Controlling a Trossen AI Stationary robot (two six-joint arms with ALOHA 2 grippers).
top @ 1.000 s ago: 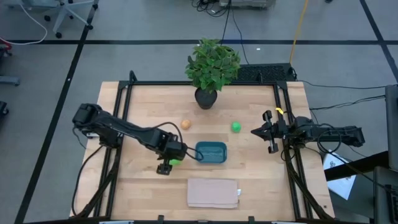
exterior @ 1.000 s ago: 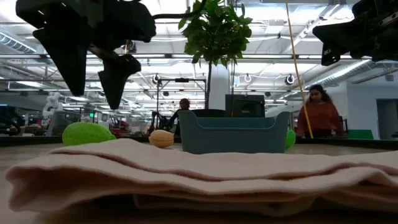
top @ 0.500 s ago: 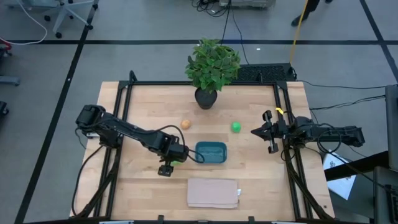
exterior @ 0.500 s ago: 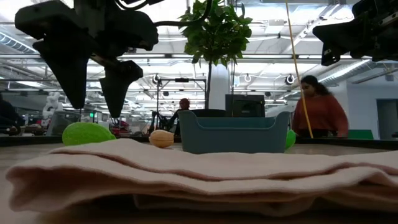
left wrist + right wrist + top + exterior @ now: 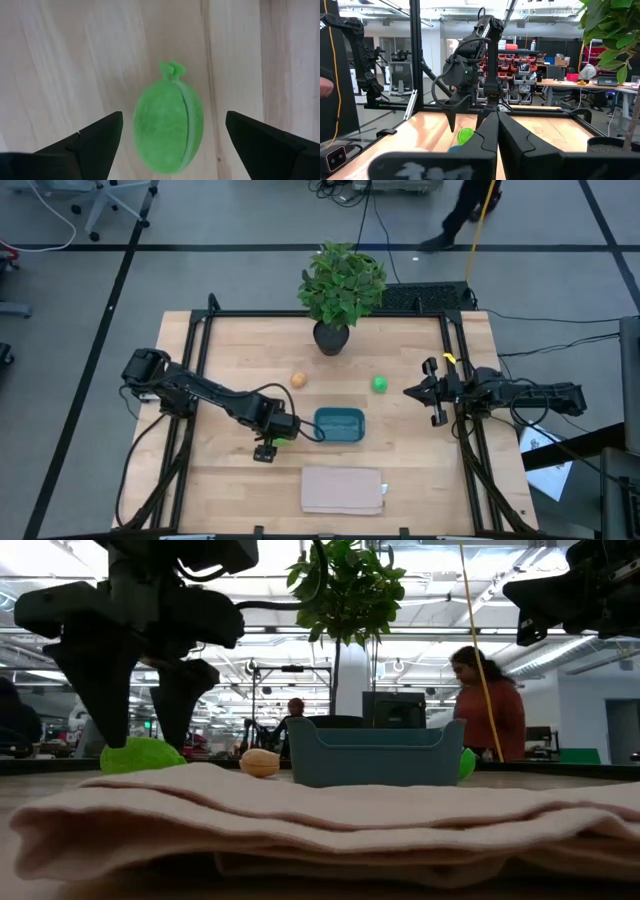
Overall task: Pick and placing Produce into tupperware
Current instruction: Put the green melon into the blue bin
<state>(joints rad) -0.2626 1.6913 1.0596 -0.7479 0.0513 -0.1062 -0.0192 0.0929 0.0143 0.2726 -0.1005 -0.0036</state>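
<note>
The left claw [image 5: 170, 145] is hanging spread apart over the yellow-green fruit [image 5: 168, 127]; closing off-centre is risking it rolling away across the worktop [image 5: 240, 350].

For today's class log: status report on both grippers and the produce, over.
Left gripper open, straddling yellow-green fruit beside tupperware, not yet closed. Right gripper shut, parked at table's right edge. Tupperware empty; green ball and tan-orange piece on table. Nothing blocking.
</note>
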